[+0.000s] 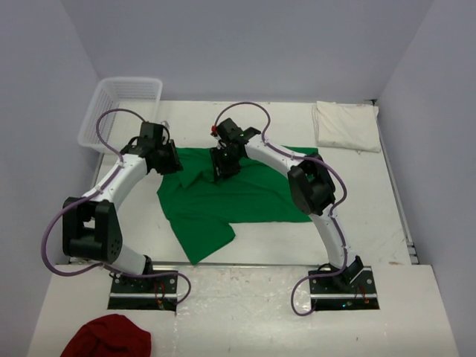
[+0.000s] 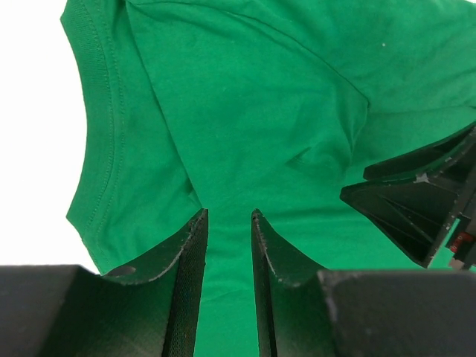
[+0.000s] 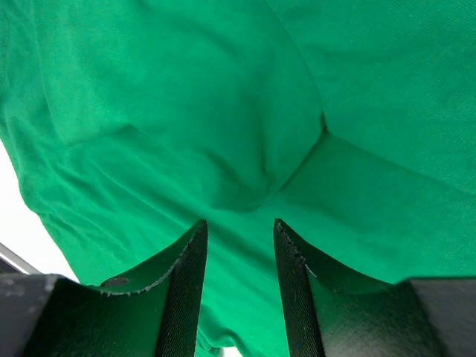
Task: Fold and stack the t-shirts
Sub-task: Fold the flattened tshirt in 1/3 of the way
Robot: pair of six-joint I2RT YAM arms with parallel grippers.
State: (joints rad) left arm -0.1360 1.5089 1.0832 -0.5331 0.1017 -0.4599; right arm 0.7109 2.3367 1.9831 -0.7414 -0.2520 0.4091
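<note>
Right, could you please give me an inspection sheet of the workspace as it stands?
Surface: white table, small dark marks along the front.
Job's things: green t-shirt unfolded and rumpled mid-table; cream t-shirt roughly folded, far right corner.
Clutter: dark red cloth, near left; white basket, far left corner.
Grippers: left pincer and right pincer open, over the green t-shirt.
Cables: purple cables loop along both arms.
Surroundings: plain pale walls.

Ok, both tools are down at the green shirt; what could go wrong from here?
The green t-shirt lies rumpled, with creases just under the open left tool and right tool; a pinch may catch extra layers and skew the fold. The tools also sit close together, so they could bump.
</note>
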